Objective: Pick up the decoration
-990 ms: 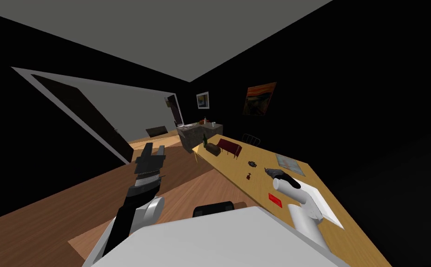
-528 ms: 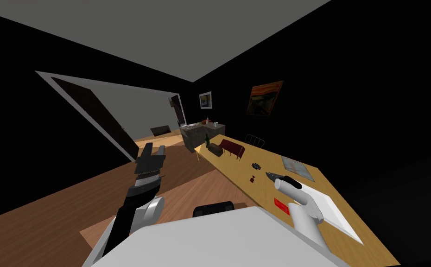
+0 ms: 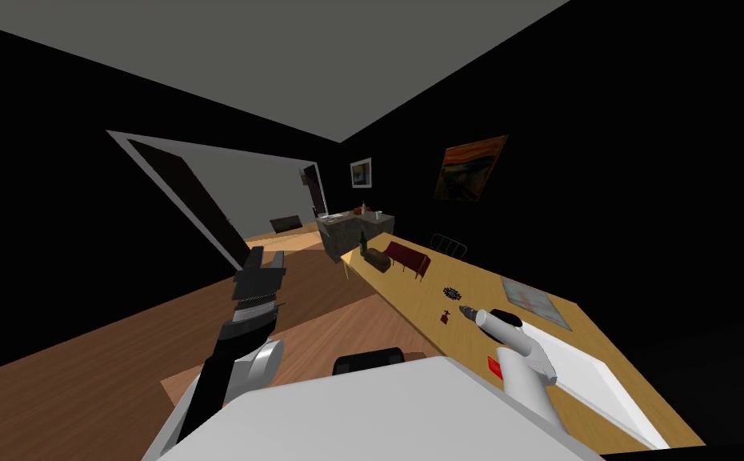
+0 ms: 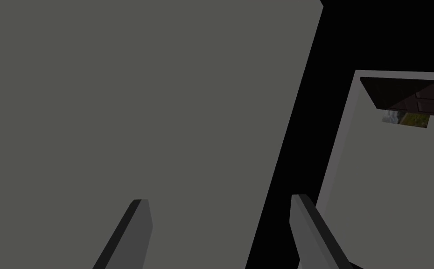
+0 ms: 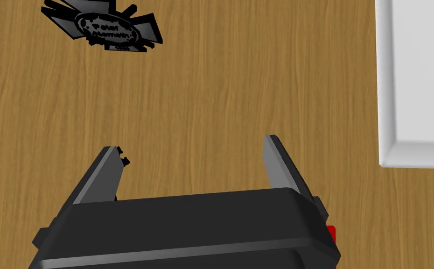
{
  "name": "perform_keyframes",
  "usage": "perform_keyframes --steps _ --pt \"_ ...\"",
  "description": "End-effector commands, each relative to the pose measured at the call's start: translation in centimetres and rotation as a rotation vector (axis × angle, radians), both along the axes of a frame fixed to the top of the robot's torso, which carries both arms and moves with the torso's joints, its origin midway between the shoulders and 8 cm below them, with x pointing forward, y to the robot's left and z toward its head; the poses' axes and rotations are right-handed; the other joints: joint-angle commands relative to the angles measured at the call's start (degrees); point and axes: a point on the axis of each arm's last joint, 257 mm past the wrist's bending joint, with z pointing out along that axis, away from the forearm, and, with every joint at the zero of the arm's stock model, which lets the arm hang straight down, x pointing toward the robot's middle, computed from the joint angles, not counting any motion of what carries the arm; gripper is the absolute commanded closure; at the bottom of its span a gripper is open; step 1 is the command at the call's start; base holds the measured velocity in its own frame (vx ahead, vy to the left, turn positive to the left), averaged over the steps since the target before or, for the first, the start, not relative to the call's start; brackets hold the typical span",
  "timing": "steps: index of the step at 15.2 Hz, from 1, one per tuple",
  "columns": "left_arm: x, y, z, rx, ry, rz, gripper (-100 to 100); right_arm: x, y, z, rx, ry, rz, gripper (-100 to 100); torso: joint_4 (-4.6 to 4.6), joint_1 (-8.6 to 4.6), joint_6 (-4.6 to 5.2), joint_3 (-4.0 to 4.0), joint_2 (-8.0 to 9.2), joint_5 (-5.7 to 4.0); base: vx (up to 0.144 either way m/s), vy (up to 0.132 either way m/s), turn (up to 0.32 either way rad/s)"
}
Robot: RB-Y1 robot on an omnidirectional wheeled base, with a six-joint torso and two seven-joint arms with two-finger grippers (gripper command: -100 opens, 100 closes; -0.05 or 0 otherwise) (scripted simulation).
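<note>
1. Hovering over the wooden table [image 5: 202, 93], the right pincer [image 5: 192, 148] has its two fingers spread apart, with bare wood between them and nothing gripped.
2. The decoration [image 5: 101, 29], a flat black spiky piece with an oval plaque at its middle, lies on the table ahead of the pincer's fingertips, off to the side of one finger [image 5: 103, 173] and not touching it.
3. A white rimmed tray [image 5: 416, 79] lies on the table out past the other finger, apart from it.
4. A small red thing [image 5: 331, 232] peeps out from beside the pincer's dark body.
5. In the head view a small dark red object [image 3: 445, 317] sits on the table near the pincer's tip, between pincer and table edge.
6. The left pincer [image 3: 266, 256] is raised above the wooden floor [image 3: 82, 376], well apart from the table, with its fingers apart and empty.
</note>
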Motion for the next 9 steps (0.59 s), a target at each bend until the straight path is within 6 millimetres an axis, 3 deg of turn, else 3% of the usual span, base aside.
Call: perform_keyframes --steps 1,4,9 --pt "0.0 0.0 0.0 0.0 0.0 0.0 0 -0.6 0.4 -0.6 0.04 0.004 -0.029 -100 0.0 0.0 0.0 0.0 0.0 0.0 0.03 0.014 0.023" --pt "0.0 0.0 0.0 0.0 0.0 0.0 0 -2.0 1.5 -2.9 0.17 0.018 -0.129 -100 0.01 0.0 0.0 0.03 0.05 0.0 0.028 0.021 0.088" --pt "0.0 0.0 0.0 0.0 0.0 0.0 0 -3.3 2.9 -4.8 0.291 0.032 -0.223 -100 0.01 0.02 0.0 0.01 0.03 0.01 0.035 0.022 0.08"
